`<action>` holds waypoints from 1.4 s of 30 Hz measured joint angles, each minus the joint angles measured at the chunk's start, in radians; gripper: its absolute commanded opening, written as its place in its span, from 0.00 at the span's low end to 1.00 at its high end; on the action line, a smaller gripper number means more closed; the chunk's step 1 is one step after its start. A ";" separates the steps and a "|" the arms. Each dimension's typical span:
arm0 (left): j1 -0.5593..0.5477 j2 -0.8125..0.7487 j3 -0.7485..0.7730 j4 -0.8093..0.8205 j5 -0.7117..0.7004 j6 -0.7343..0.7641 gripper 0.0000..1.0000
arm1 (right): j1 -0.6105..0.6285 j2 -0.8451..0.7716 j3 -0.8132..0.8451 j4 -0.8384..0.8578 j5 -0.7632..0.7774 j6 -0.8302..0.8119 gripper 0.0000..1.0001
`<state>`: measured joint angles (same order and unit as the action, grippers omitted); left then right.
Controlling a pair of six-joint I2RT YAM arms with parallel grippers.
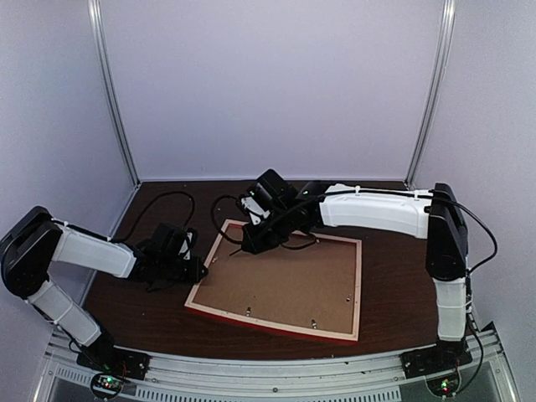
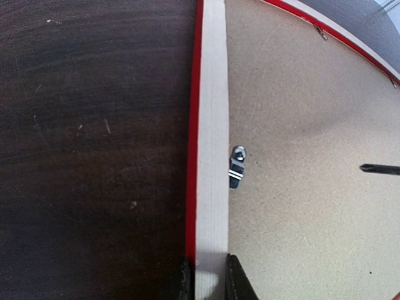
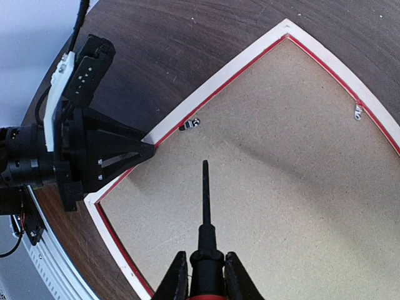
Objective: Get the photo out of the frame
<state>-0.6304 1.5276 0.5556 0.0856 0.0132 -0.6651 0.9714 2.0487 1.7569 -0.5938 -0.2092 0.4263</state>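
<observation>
Right now the frame (image 1: 359, 285) lies face down on the dark table (image 1: 151, 322), with its pale wood rim upward and the brown backing board (image 1: 289, 280) filling it. The left gripper (image 2: 208, 276) is closed on the frame's left rail. One finger sits outside against the red edge and the other inside, over the board. Just ahead of those fingers, on the inner side of the rail, a small metal turn clip (image 2: 237, 166) reaches onto the board. The right gripper (image 3: 206, 278) is clamped around a screwdriver (image 3: 204, 200). The red handle sits between its fingers, and the black shaft points straight out from them over the board. The tip hangs near that clip, a little short of it; whether it touches the board I cannot tell. Further ahead and to the right of this gripper, a second clip (image 3: 358, 112) sits on the far rail.
</observation>
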 measured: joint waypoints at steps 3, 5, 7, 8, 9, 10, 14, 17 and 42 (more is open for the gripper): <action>0.000 -0.012 -0.016 0.020 0.008 0.002 0.12 | 0.003 0.040 0.040 -0.012 -0.002 0.003 0.00; 0.000 -0.014 -0.020 0.026 0.012 0.005 0.12 | 0.005 0.067 0.071 -0.021 -0.002 0.007 0.00; 0.000 -0.015 -0.023 0.030 0.013 0.008 0.12 | 0.005 0.085 0.091 -0.024 -0.005 0.011 0.00; 0.000 -0.016 -0.024 0.032 0.013 0.008 0.12 | 0.005 0.092 0.100 -0.026 -0.005 0.014 0.00; 0.000 -0.018 -0.026 0.033 0.013 0.008 0.12 | 0.006 0.099 0.107 -0.026 -0.006 0.018 0.00; 0.000 -0.020 -0.028 0.035 0.014 0.008 0.12 | 0.006 0.105 0.116 -0.027 -0.008 0.021 0.00; 0.000 -0.034 -0.042 0.037 0.022 0.008 0.12 | 0.008 0.131 0.148 -0.032 -0.019 0.026 0.00; 0.000 -0.040 -0.047 0.036 0.028 0.011 0.12 | 0.012 0.158 0.179 -0.038 -0.023 0.027 0.00; -0.001 -0.051 -0.051 0.022 0.035 0.014 0.12 | 0.020 0.295 0.334 -0.092 -0.064 0.020 0.00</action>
<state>-0.6315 1.4761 0.5049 0.1074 0.0486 -0.6514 0.9916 2.3436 2.0911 -0.6861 -0.2733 0.4465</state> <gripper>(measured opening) 0.155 0.186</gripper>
